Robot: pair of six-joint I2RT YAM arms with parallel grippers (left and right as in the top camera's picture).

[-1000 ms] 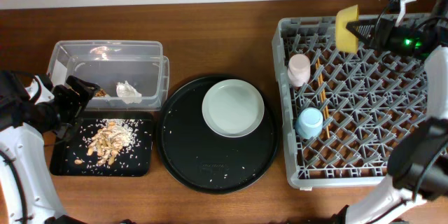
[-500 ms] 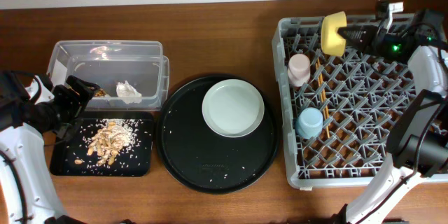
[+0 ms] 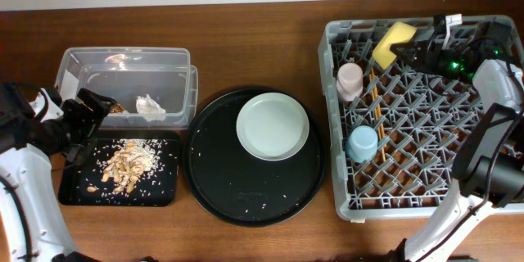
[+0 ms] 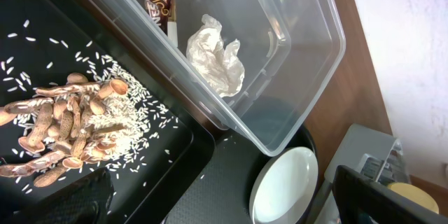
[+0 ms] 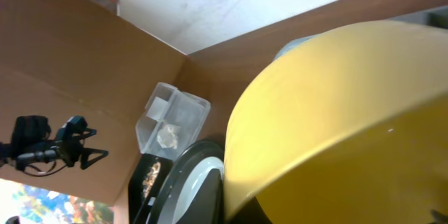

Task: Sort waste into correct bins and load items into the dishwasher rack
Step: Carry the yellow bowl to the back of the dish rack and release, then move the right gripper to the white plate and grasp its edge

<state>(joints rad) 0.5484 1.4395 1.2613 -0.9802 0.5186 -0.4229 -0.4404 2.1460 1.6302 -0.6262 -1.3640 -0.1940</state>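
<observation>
My right gripper (image 3: 415,49) is shut on the yellow bowl (image 3: 392,42) and holds it tilted over the back left of the grey dishwasher rack (image 3: 426,172). The bowl fills the right half of the right wrist view (image 5: 336,112). The pink cup (image 3: 350,80), blue cup (image 3: 362,142) and chopsticks (image 3: 377,102) are in the rack. The pale plate (image 3: 273,126) lies on the round black tray (image 3: 213,180). The clear tub (image 3: 74,65) holds a wrapper (image 4: 157,3) and a white paper scrap (image 4: 217,54). Food scraps (image 3: 127,164) lie in the shallow black tray (image 3: 164,190). My left gripper (image 3: 86,110) is open and empty, between the tub and the black tray.
The rack's rows of upright pegs stand around the bowl and cups. A few rice grains lie on the round black tray. The table's back edge runs close behind the tub and the rack.
My right gripper has lowered the yellow bowl near the rack's back edge and tipped it from on edge to a slant. The left arm has not moved.
</observation>
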